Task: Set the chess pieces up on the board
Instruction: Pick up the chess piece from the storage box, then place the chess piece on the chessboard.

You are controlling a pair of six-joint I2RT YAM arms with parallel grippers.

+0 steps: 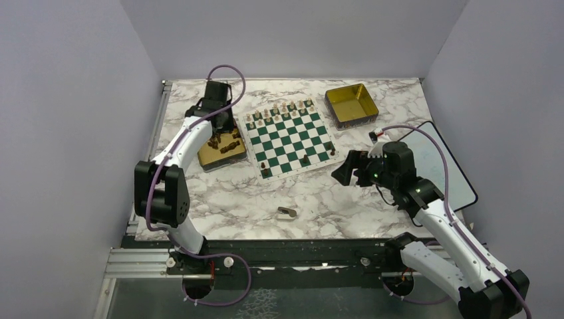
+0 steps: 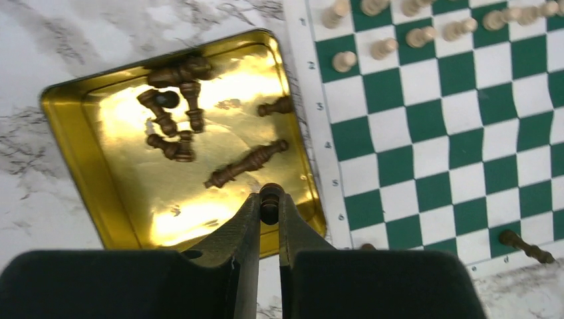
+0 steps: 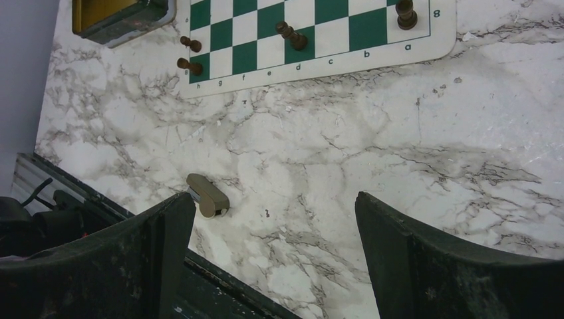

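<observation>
Pinching one dark piece (image 2: 270, 201) in my left fingers (image 2: 239, 232) above the gold tin (image 2: 83, 166); my right fingers (image 3: 153, 246) stand wide apart over the desk (image 3: 332, 153) near the board (image 3: 253, 26).

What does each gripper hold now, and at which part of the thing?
The left gripper pinches one dark chess piece near a rounded end; which end is unclear. The right gripper is open and empty.
</observation>
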